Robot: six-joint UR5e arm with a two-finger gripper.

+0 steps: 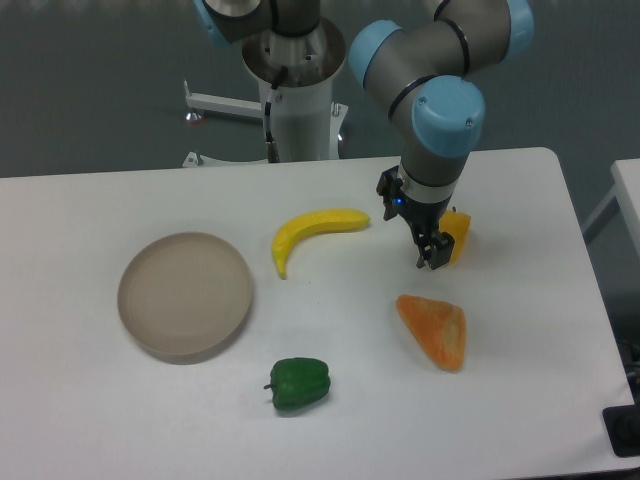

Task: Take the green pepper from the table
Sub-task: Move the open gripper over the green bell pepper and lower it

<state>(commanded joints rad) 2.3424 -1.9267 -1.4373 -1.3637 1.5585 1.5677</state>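
The green pepper (298, 383) is small, dark green and glossy. It lies on the white table (90, 400) near the front edge, a little left of centre. My gripper (431, 258) hangs pointing down over the right middle of the table, well up and to the right of the green pepper and not touching it. Its fingers are wide apart with nothing between them. It is just in front of a small yellow-orange pepper (459, 236).
A yellow banana (312, 232) lies at the table's centre. A round beige plate (185, 294) sits at the left. An orange wedge-shaped piece (436, 330) lies below the gripper, right of the green pepper. The robot's base (296, 100) stands behind the far edge.
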